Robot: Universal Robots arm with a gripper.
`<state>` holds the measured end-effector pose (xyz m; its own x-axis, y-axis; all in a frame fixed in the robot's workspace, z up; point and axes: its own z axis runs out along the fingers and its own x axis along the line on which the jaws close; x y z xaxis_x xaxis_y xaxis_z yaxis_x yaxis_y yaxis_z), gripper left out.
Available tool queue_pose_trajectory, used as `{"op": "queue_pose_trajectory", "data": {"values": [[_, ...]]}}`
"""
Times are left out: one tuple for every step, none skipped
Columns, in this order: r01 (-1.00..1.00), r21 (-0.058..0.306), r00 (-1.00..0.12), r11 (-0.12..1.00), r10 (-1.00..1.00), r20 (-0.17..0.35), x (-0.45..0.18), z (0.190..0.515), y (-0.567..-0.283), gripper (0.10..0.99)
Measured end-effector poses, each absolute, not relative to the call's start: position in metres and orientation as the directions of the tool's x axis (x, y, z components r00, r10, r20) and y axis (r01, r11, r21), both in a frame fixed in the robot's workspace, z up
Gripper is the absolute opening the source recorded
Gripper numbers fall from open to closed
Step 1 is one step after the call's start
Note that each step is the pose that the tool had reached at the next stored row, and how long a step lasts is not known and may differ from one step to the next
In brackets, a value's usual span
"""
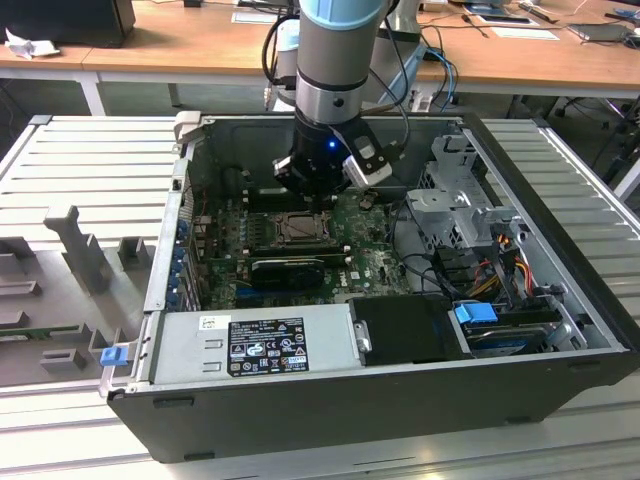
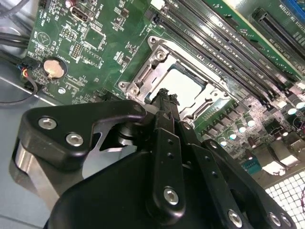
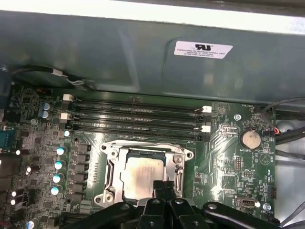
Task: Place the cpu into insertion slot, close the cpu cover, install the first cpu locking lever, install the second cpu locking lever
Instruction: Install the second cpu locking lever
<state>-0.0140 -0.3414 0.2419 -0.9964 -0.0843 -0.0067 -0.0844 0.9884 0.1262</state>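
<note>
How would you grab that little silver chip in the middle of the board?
The cpu lies flat, sunk inside the cpu cover, so only its top shows. Come straight down from above and pinch two opposite edges, probably only once that frame is lifted.

labels: white sticker (image 3: 203, 49) on case wall | print unreadable

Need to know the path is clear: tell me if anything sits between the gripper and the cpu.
Nothing visible does. The gripper hangs right at the edge of the cpu, which already lies in the insertion slot.
</note>
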Motion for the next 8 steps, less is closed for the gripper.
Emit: {"op": "queue_pose_trajectory", "data": {"values": [[-0.084, 0.126, -0.996, 0.988, -0.084, -0.007, -0.0140, 0.2418, -0.3420, 0.106], [-0.084, 0.126, -0.996, 0.988, -0.084, -0.007, -0.0140, 0.2418, -0.3427, 0.106], [-0.084, 0.126, -0.996, 0.988, -0.084, -0.007, -0.0140, 0.2416, -0.3435, 0.106], [-0.084, 0.126, -0.996, 0.988, -0.084, -0.007, -0.0140, 0.2413, -0.3452, 0.106], [-0.084, 0.126, -0.996, 0.988, -0.084, -0.007, -0.0141, 0.2411, -0.3458, 0.106], [-0.084, 0.126, -0.996, 0.988, -0.084, -0.007, -0.0141, 0.2410, -0.3462, 0.106], [-0.084, 0.126, -0.996, 0.988, -0.084, -0.007, -0.0140, 0.2409, -0.3466, 0.106], [-0.084, 0.126, -0.996, 0.988, -0.084, -0.007, -0.0140, 0.2407, -0.3469, 0.106]]}}
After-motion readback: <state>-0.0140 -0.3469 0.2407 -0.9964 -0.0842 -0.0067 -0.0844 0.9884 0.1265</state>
